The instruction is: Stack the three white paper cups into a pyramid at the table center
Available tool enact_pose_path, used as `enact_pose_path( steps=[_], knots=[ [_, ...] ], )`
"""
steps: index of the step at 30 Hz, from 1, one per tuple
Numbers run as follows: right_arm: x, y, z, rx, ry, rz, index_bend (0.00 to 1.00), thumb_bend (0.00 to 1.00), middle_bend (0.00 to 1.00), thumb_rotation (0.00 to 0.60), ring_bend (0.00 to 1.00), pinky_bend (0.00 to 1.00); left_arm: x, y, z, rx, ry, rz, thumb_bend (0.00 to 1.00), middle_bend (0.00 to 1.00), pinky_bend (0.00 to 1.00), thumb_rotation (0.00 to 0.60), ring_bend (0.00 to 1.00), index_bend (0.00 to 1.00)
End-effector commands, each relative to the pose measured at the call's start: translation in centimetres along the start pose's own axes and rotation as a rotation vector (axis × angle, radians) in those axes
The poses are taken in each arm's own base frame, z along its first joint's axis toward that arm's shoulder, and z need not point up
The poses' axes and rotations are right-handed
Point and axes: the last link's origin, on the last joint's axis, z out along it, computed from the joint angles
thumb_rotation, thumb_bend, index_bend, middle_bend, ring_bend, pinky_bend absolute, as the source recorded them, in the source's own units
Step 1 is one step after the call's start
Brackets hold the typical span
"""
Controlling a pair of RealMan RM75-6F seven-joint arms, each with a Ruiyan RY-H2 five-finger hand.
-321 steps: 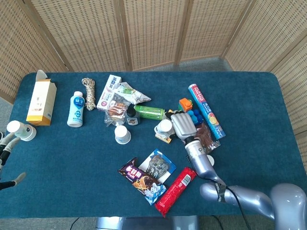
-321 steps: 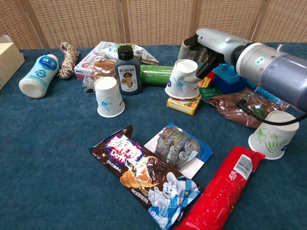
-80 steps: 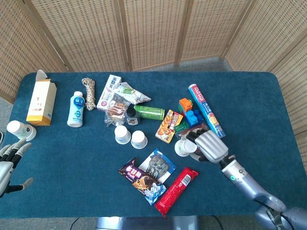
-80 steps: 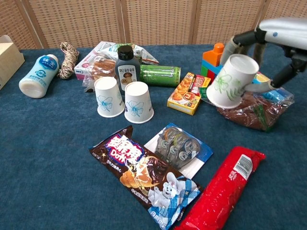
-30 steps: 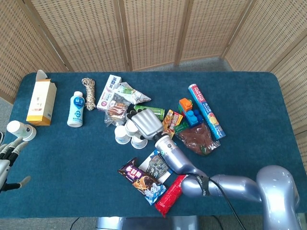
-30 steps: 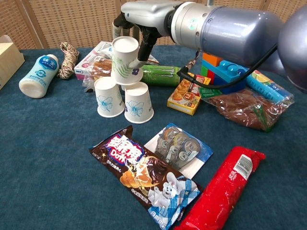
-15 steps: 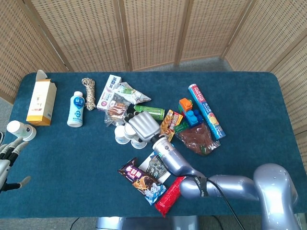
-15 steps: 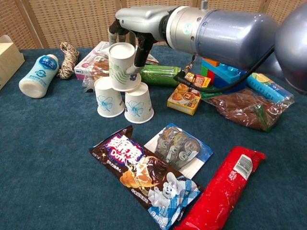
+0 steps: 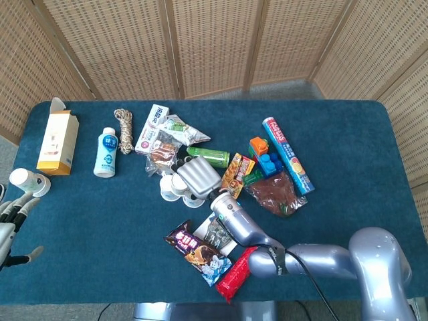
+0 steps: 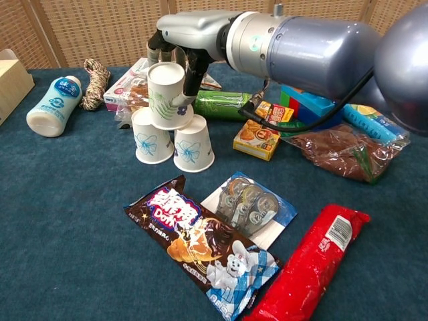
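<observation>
Here the right hand [image 10: 179, 41] reaches in from the right and grips the top cup [image 10: 165, 93], fingers wrapped around its far side and thumb on its right side. This fern-printed cup is upside down and sits on the two base cups, bridging them. The left base cup [image 10: 151, 138] and the right base cup [image 10: 193, 144], both flower-printed and upside down, stand side by side near the table [image 10: 60, 221] centre. From above, the back of the right hand [image 9: 196, 178] covers most of the stack. The left hand [image 9: 9, 224] hovers at the table's left edge, close to another white cup, fingers spread and holding nothing. A chocolate wrapper [image 10: 204, 247] lies nearer than the cups; a green can [image 10: 222, 105] lies just behind them.
</observation>
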Motion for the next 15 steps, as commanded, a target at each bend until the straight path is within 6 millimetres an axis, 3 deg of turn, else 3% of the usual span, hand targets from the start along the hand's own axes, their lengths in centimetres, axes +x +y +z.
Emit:
enact_pose_path(
  steps=[1,8,15],
  knots=[
    [-0.2,0.0,0.04,0.0,-0.006,-0.002,0.33,0.28,0.39,0.6,0.35,0.49,0.02,-0.05,-0.01,0.002,0.001,-0.001,0.28,0.0,0.0,0.6,0.0,0.04],
    [-0.47,0.0,-0.01,-0.001,-0.012,-0.001,0.33,0.24,0.39,0.6,0.35,0.49,-0.05,-0.04,0.05,0.003,-0.002,0.001,0.28,0.0,0.0,0.6,0.0,0.04],
    [-0.18,-0.18,0.01,0.001,0.002,0.002,0.23,0.22,0.39,0.6,0.35,0.49,-0.07,-0.03,0.03,0.004,-0.001,0.001,0.28,0.0,0.0,0.6,0.0,0.04]
  ],
)
